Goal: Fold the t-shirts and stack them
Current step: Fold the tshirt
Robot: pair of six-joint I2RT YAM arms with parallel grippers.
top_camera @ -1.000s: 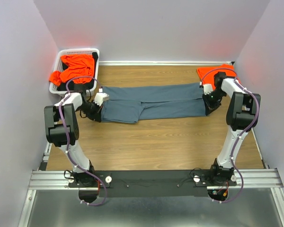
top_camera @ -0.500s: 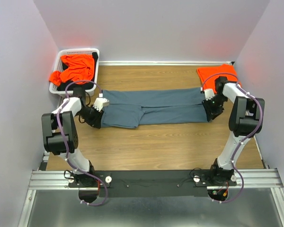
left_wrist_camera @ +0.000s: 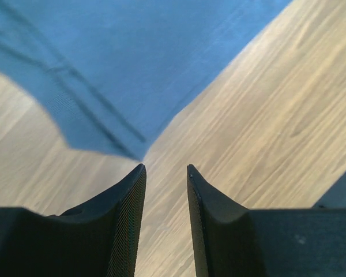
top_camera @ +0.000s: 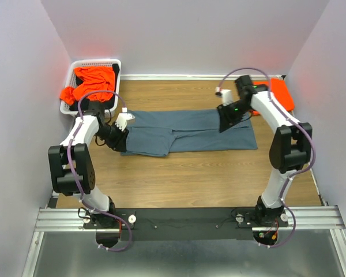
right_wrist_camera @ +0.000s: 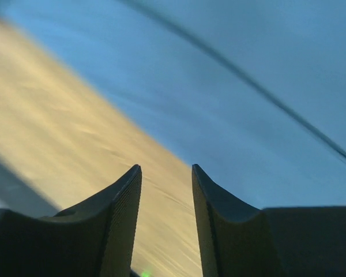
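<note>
1. Top external view: the white basket (top_camera: 98,60) stands on the wooden table (top_camera: 190,179) and serves as the reference for every position below.
2. Bundled orange t-shirts (top_camera: 92,81) fill the basket. One part of the bundle hangs over the basket's outer left rim.
3. The blue-grey t-shirt (top_camera: 190,130) lies flat on the table. Its nearest end is close to the basket's front right corner, and the cloth stretches away from the basket to the right as a long narrow band.
4. A flat orange t-shirt (top_camera: 281,92) lies well apart from the basket, beyond the blue-grey t-shirt's far end. The right arm partly covers it.
5. Left wrist view: the left gripper (left_wrist_camera: 165,170) is released. Its jaws stand apart with only bare wood between them. A corner of the blue-grey t-shirt lies just ahead of the fingertips and is not gripped. From above, this gripper sits just in front of the basket, at the shirt's nearest end.
6. Right wrist view: the right gripper (right_wrist_camera: 166,168) is released and its jaws hold nothing. It hangs above the shirt's edge where cloth meets wood. From above, it is over the part of the shirt away from the basket.
</note>
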